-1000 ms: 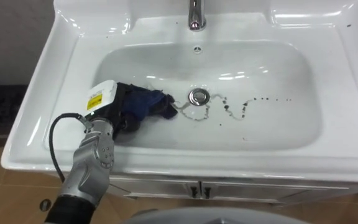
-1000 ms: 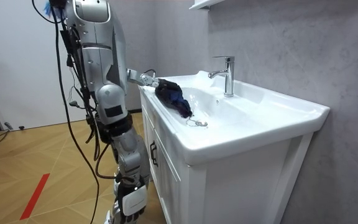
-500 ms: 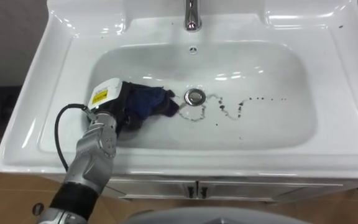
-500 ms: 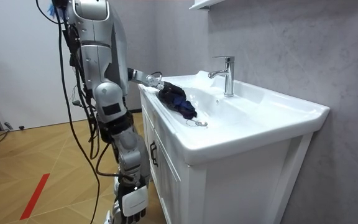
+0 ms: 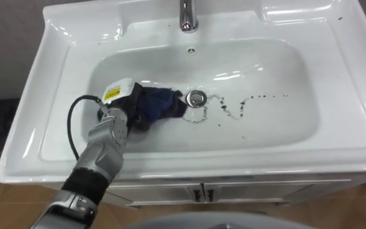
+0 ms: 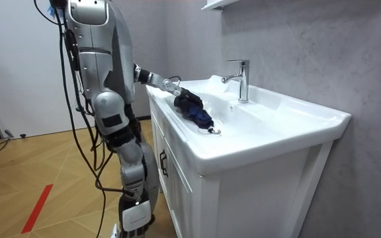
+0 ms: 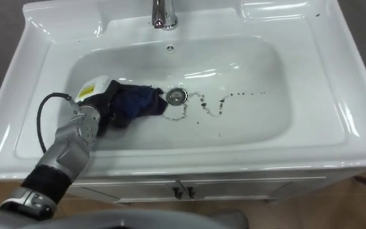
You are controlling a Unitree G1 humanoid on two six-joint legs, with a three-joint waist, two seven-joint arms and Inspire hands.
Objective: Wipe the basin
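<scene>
My left hand (image 5: 127, 109) is down in the basin (image 5: 269, 137), on its left side, with the dark blue cloth (image 5: 159, 104) bunched in front of it. The cloth covers the front of the hand, so I cannot tell whether I am clamped on it or only pressing it against the bowl, but it moves with the hand.

A second ago the cloth was already down in the basin, on its left side. Since then my arm has reached further out and the cloth has gone lower into the bowl. Its right edge now lies just beside the drain (image 5: 196, 97), a little closer than before.

The trail of dark specks (image 5: 234, 108) to the right of the drain looks just as it did. So I judge the wipe is under way but has only reached the left end of the dirt, by the drain. The stroke has to carry on rightward, past the drain and below the tap (image 5: 186, 16).
</scene>
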